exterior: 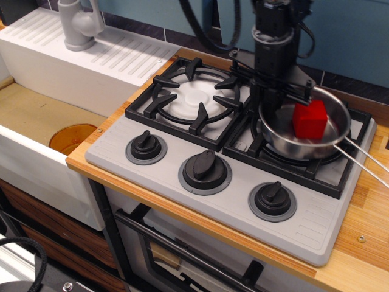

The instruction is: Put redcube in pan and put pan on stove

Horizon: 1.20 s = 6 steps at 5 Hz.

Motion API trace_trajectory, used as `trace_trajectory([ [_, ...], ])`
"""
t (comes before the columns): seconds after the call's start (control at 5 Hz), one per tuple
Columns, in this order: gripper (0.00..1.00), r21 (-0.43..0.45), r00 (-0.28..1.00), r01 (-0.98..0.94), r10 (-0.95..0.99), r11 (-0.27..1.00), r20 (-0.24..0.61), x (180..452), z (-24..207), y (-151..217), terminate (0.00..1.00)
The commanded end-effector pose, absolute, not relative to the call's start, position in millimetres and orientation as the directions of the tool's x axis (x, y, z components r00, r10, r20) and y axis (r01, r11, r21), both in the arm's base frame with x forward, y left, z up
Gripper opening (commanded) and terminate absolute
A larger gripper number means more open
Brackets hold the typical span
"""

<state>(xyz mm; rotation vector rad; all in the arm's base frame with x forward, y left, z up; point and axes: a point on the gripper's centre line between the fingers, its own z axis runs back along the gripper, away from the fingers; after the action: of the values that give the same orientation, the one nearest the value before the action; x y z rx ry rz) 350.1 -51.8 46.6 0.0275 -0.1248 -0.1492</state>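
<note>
Redcube (310,120) inside the pan (292,141), pan on right burner of the stove (200,201), hand (271,104) at the pan's left rim, its grip impossible to tell

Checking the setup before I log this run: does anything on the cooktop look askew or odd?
Only slightly: the pan looks tilted on the right burner of the stove, its left rim under the end effector, with the redcube leaning inside it. Nothing looks spilled or damaged.

The redcube (310,120) sits in the pan (285,141) on the stove's (316,222) right burner.
</note>
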Motion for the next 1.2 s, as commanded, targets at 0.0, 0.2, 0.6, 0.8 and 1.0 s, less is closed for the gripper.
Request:
trace_trajectory([
  [0.0,0.00,0.085,0.981,0.144,-0.154,0.986,0.118,345,134,-51,0.00],
  [0.2,0.00,0.102,0.980,0.163,-0.174,0.981,0.101,349,149,-39,0.00],
  [0.6,0.00,0.117,0.968,0.221,-0.232,0.968,0.095,365,156,0,0.00],
  [0.8,0.00,0.117,0.962,0.242,-0.255,0.963,0.102,374,152,20,0.00],
  [1.0,0.00,0.113,0.959,0.256,-0.267,0.960,0.097,380,149,36,0.00],
])
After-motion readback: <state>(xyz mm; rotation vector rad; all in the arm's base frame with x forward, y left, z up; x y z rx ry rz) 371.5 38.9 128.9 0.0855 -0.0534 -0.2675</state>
